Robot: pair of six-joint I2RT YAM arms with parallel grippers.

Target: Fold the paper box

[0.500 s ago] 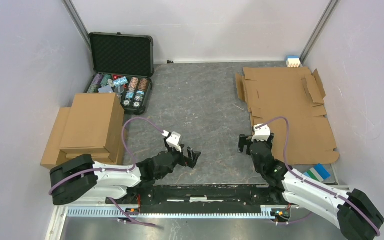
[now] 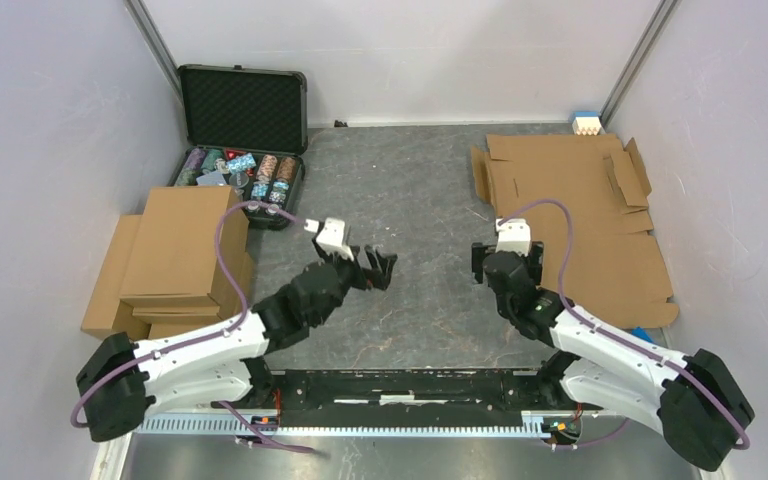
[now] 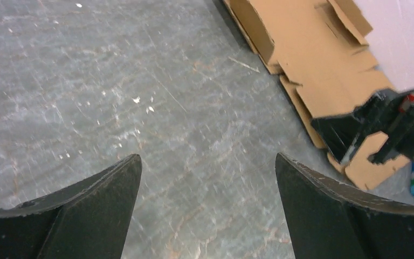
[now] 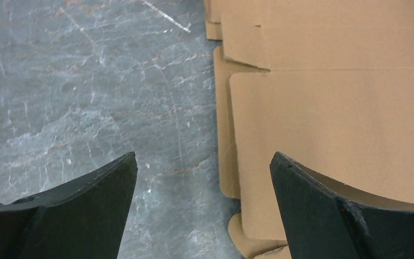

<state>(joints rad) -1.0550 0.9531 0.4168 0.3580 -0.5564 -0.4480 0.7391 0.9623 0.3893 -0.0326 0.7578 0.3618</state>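
The paper box [image 2: 580, 215] is a flat brown cardboard blank with flaps and slits, lying on the grey table at the right. It also shows in the left wrist view [image 3: 323, 59] and the right wrist view [image 4: 345, 108]. My left gripper [image 2: 380, 268] is open and empty over the bare table middle, left of the blank; its jaws [image 3: 207, 162] frame only grey table. My right gripper [image 2: 508, 275] is open and empty at the blank's near left edge. In its wrist view the gripper [image 4: 204, 159] straddles that edge, the right finger over cardboard.
An open black case of poker chips [image 2: 243, 150] stands at the back left. A stack of folded cardboard boxes [image 2: 175, 255] lies at the left. A small blue and white item [image 2: 585, 122] sits at the back right corner. Walls close in on both sides.
My left arm has reached out away from its base, carrying the open gripper toward the table middle. My right gripper has moved a little farther along the blank's left edge.
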